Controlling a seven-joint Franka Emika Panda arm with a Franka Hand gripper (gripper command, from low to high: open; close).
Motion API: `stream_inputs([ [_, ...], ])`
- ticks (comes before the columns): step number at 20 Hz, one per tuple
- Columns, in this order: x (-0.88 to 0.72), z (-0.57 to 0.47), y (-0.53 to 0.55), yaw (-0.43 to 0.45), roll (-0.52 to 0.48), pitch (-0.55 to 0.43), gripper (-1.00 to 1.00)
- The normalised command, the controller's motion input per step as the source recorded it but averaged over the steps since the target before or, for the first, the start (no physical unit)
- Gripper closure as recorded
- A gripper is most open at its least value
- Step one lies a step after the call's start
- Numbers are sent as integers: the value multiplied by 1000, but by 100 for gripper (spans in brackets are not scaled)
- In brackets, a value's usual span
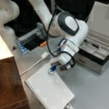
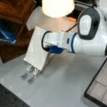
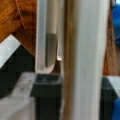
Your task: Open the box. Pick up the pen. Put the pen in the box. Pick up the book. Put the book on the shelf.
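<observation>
The box point(image 1: 100, 45) is standing open at the upper right of a front view, its lid leaning back so the compartments are exposed; in a front view only a corner of it point(image 2: 103, 87) is showing at the lower right. A slim dark thing in one compartment is probably the pen point(image 1: 93, 44), which would mean the box steps are done, though it is too faint to be sure.

The gripper point(image 1: 59, 67) is sitting at the edge of the book point(image 1: 49, 91), at the centre of a front view. In a front view the gripper point(image 2: 48, 49) is reaching from the right onto the book point(image 2: 36, 48), and the book is tilting up off the table point(image 2: 64, 85) with its lower corner near two perforated strips point(image 2: 29, 75). The wrist view is showing the white book point(image 3: 87, 60) edge-on between the fingers point(image 3: 51, 52), so I judge them to be clamped on it. Gripping by the edge is the way to raise a flat thing off the table.

The shelf point(image 1: 5, 83) is filling the lower left of a front view and the upper left of a front view point(image 2: 11, 9), just beside the book. A white cable point(image 1: 36, 63) is running along the table left of the gripper.
</observation>
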Motion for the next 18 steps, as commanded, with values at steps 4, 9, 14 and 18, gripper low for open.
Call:
stream_inputs([
  [4, 116, 108, -182, 142, 36, 8, 100],
  [9, 151, 246, -130, 97, 46, 89, 100],
  [14, 167, 386, -81, 67, 8, 100, 100],
  [18, 179, 462, -35, 63, -45, 82, 100],
])
